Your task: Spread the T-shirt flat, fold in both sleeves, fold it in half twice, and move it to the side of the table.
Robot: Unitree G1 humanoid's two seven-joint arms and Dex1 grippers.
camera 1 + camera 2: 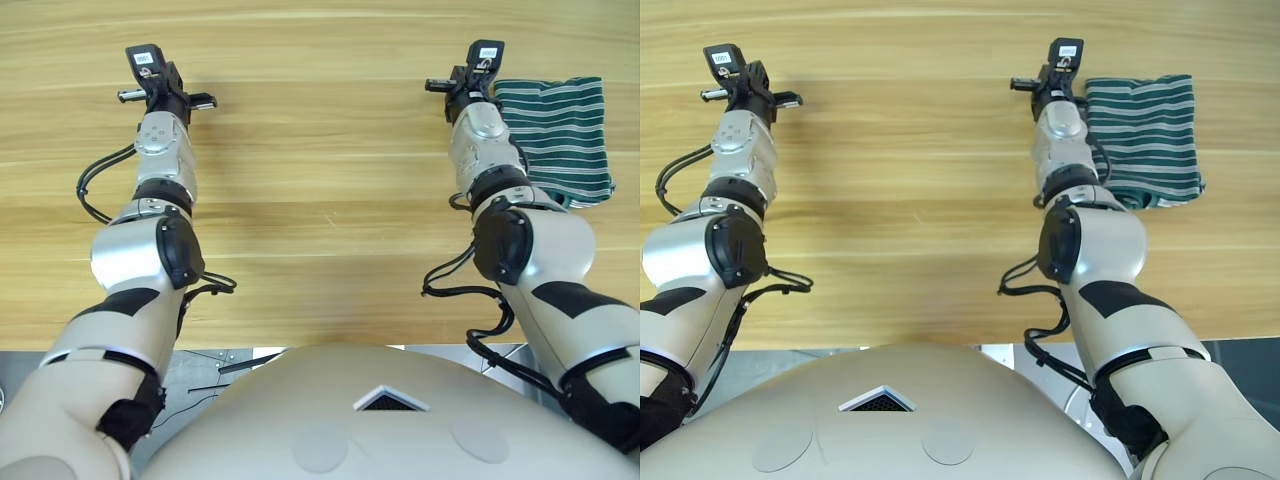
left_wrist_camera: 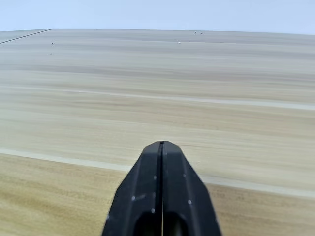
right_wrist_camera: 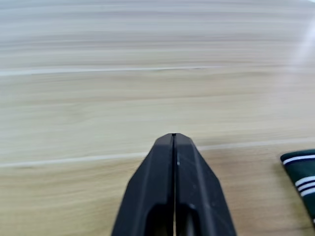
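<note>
The left gripper (image 2: 161,144) is hanging over the left part of the table (image 1: 320,150), well back from the near edge, and its two black fingers (image 2: 140,191) are pressing together along their full length with nothing caught between them. Bare light wood is showing beneath it and stretching away toward the far edge. The left arm is reaching forward from the near edge, roughly parallel to the right arm, with a broad strip of wood lying between the two. The right gripper (image 3: 173,135) is sitting over the right part of the table at about the same depth as the left one, and its fingers (image 3: 147,196) are likewise closing flush against each other, gripping nothing. The T-shirt (image 1: 560,135), dark green with thin white stripes, is lying folded into a compact rectangle toward the right side of the table, just beside the right wrist on its outer side and apart from the fingertips. Whether the forearm is touching the cloth's inner edge I cannot tell.
</note>
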